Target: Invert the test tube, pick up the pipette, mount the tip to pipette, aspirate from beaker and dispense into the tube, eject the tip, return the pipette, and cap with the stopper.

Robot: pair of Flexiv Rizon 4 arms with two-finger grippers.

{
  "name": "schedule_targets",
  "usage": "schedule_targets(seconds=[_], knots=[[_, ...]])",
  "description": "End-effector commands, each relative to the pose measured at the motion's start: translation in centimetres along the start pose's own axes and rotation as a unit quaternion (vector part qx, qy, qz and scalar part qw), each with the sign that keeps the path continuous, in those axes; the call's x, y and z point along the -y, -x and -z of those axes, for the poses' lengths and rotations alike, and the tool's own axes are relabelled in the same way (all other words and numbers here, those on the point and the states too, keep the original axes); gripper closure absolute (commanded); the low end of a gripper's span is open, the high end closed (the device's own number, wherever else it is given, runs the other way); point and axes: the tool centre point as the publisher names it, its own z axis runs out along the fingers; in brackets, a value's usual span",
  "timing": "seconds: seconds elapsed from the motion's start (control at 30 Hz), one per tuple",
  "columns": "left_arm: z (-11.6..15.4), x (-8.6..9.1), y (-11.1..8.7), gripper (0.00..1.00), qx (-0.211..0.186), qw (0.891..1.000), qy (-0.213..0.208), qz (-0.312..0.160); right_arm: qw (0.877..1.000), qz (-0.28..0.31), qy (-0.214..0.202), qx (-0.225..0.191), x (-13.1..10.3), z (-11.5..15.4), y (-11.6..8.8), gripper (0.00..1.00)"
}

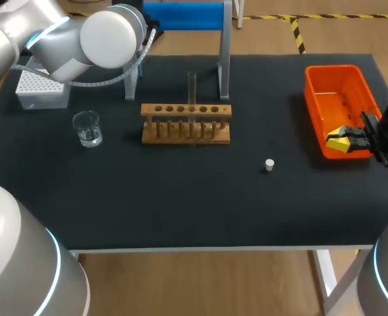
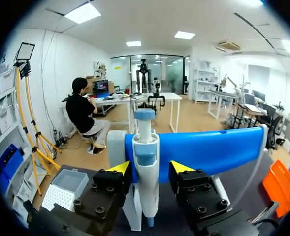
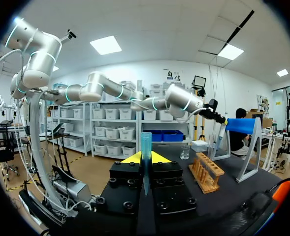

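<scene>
Upper left: left gripper (image 2: 150, 168), fingers apart, straddles the white pipette (image 2: 145, 147) with its pale-blue plunger, which hangs on the blue stand (image 2: 209, 147). Centre: clear test tube (image 1: 192, 89) upright in the wooden rack (image 1: 186, 125). Right edge: right gripper (image 3: 145, 158) clamped on an upright translucent blue tip (image 3: 145, 140), at the orange bin (image 1: 338, 99).

Left claw (image 2: 150, 168) stands with fingers spread apart; right claw (image 3: 145, 158) has its fingers pinched together.

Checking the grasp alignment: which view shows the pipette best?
Left wrist view: the pipette hangs on the blue stand, close up between the left tool's open fingers. The right wrist view shows the pipette small and distant; in the head view the left arm hides it.
</scene>
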Motion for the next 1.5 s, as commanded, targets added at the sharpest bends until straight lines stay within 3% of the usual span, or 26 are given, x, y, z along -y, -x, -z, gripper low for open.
schedule_targets(seconds=[0.03,1.5], knots=[[-0.4,0.0,-0.2,0.53,0.001,1.0,0.0,0.002,1.0,0.0,-0.001,0.0,0.0,0.1,-0.1,1.0],[-1.6,-0.5,-0.4,0.56,0.002,1.0,0.01,0.008,1.0,0.0,-0.001,0.0,0.0,0.1,-0.1,1.0]])
